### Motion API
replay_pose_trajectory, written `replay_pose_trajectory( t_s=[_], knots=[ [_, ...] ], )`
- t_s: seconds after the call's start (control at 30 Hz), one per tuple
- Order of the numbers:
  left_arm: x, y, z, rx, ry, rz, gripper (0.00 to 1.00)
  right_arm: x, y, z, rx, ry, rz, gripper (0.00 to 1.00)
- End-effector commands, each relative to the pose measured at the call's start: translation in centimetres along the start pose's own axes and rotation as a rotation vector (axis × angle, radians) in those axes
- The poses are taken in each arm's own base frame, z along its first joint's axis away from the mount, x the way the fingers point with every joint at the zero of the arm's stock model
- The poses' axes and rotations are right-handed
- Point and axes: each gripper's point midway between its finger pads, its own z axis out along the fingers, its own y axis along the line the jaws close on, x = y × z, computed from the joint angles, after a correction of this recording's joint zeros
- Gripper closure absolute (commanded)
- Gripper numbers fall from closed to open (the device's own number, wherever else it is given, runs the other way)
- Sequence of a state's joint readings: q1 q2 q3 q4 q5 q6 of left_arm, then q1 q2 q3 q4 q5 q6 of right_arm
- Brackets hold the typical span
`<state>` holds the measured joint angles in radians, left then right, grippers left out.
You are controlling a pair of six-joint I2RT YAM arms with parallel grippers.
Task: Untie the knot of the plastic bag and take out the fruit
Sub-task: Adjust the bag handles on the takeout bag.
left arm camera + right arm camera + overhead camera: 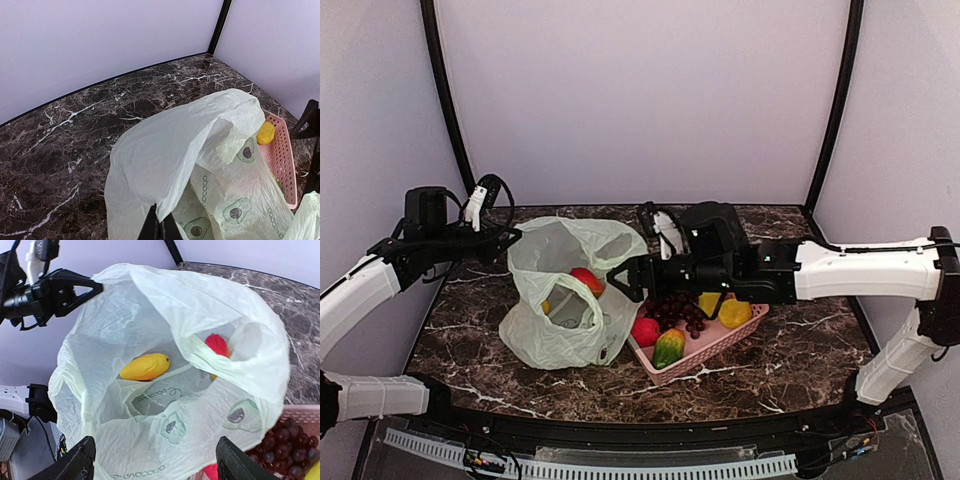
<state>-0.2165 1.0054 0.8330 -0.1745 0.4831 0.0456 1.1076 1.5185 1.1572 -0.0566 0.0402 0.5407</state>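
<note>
Place: a robot test booth, I'd say
Walls: plain pale panels (640, 100) around me
Surface: my dark marble table (800, 350)

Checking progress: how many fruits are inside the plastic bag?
2: a yellow fruit low in the plastic bag, a red fruit behind its inner fold; folds may hide more.

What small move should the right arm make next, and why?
Probably ease the right tool forward into the plastic bag, toward the yellow fruit: its jaws stand open before the bag's mouth, the left tool holds the rim up, and the fruit lies inside.
</note>
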Motion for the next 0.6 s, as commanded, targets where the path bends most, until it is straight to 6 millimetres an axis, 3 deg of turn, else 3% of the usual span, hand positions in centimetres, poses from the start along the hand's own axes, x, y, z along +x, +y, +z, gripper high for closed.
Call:
replay_pose_trajectory(
  t_s=[0.0, 0.13, 0.23, 0.33, 0.47, 0.57],
  knots=[
    [0.3, -0.4, -0.2, 0.010, -0.004, 0.018, 0.99, -1.2, 5.0, 1.3, -0.192, -0.052, -0.081, 0.23],
    [0.5, -0.3, -0.1, 0.004, 0.003, 0.016, 0.99, -1.0, 7.2, 2.2, -0.287, -0.058, -0.099, 0.27],
    [0.5, -0.2, -0.1, 0.001, 0.004, 0.017, 0.99, -0.5, 8.4, 3.0, -0.326, -0.039, -0.123, 0.37],
    [0.5, -0.1, -0.1, -0.008, 0.004, 0.018, 0.99, 0.6, 9.0, 4.4, -0.319, 0.001, -0.148, 0.55],
    [0.5, 0.0, -0.1, -0.019, 0.006, 0.021, 0.99, 3.4, 9.1, 7.1, -0.300, 0.089, -0.182, 0.93],
    [0.5, -0.1, 0.0, -0.016, 0.006, 0.020, 0.99, 5.6, 9.8, 8.8, -0.320, 0.149, -0.228, 1.00]
  ],
)
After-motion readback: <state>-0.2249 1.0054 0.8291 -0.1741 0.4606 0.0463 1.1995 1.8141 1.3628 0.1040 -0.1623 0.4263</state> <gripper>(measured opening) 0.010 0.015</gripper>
